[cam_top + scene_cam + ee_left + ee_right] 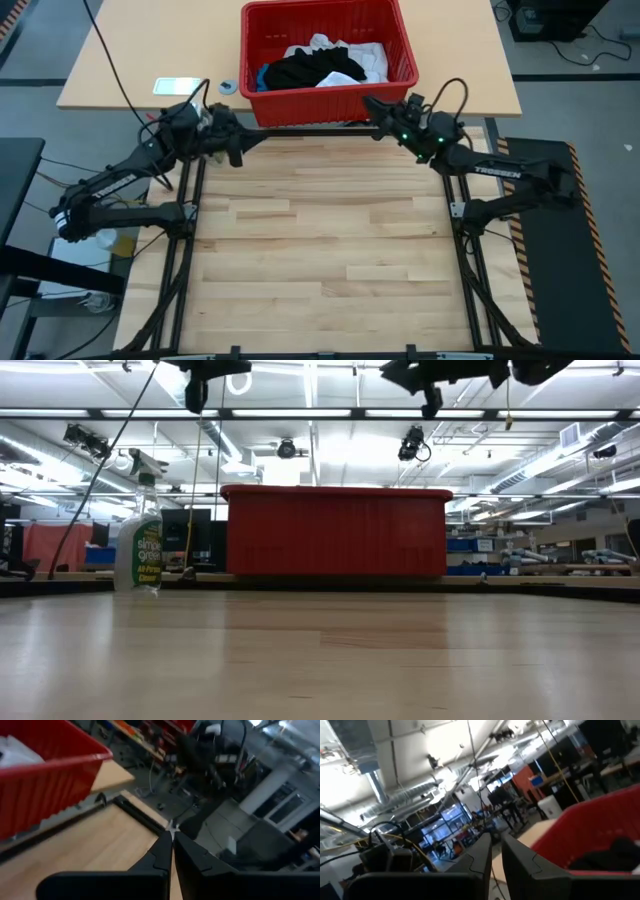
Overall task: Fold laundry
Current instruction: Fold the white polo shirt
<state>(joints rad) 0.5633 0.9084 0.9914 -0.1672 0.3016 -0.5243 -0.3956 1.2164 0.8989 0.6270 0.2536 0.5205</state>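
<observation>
Laundry (pixel 322 66) is heaped in the red basket (pixel 330 98) at the worktop's far edge, flanked closely by the empty, shut left hand (pixel 237 152) and slightly open right hand (pixel 371 104), the right one nearer.

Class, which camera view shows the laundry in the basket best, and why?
The high view: it looks down onto the black and white laundry inside the red basket. The low view shows only the basket's wall; the wrist views catch scraps.

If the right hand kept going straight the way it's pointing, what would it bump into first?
Probably the red basket. The right hand sits empty and slightly open just off the basket's near right corner, pointing toward it. It is raised, though, so it might skim over the rim instead.
</observation>
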